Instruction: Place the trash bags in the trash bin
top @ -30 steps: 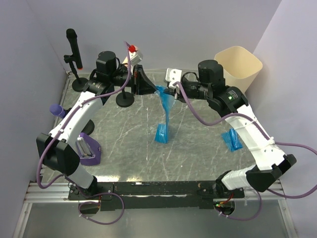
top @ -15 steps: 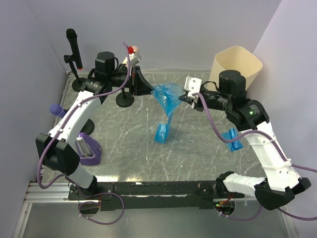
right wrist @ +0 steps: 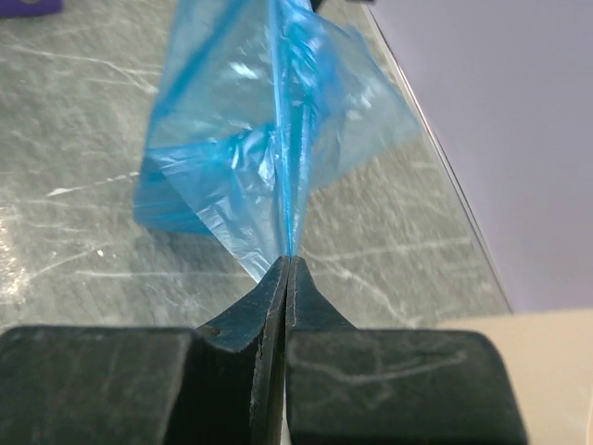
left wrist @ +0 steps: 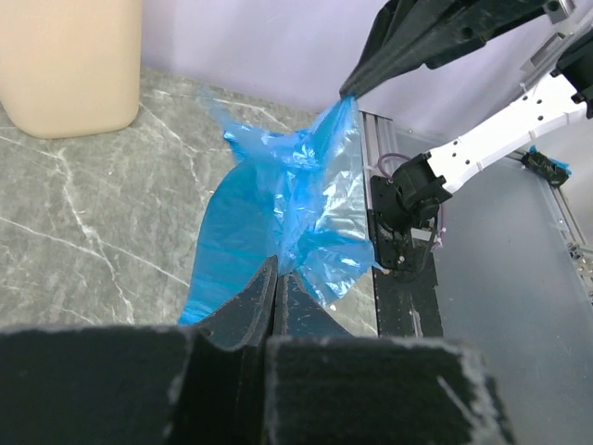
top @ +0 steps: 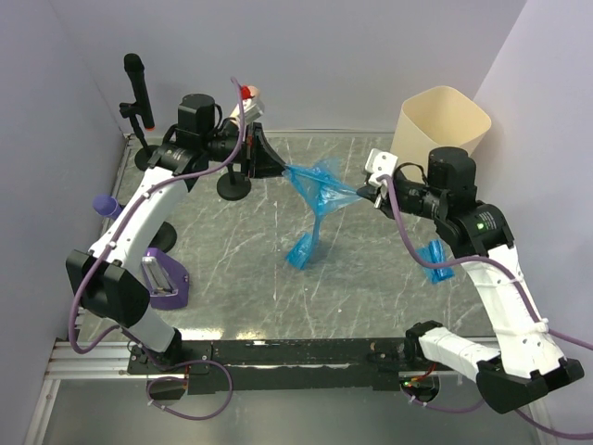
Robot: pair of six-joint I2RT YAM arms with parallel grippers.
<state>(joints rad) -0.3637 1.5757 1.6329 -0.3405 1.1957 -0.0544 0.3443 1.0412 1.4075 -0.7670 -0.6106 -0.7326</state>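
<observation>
**Two arms hold one blue trash bag pulled tight in the air.**

The left jaws, in the upper middle of the top view, and the right jaws, a little to their right, are each pinched tight on an edge of the blue trash bag (top: 320,185). Its folded end hangs down toward the desk (top: 232,278), and I cannot tell if it touches. The trash bin (top: 443,125) stands at the upper right, just behind the right arm. A second folded bag (top: 435,262) lies at the right. I think the thin plastic could rip or slip out if the arms pull farther apart. The hanging end is well clear of the bin's rim. I can see no words or labels to read.
</observation>
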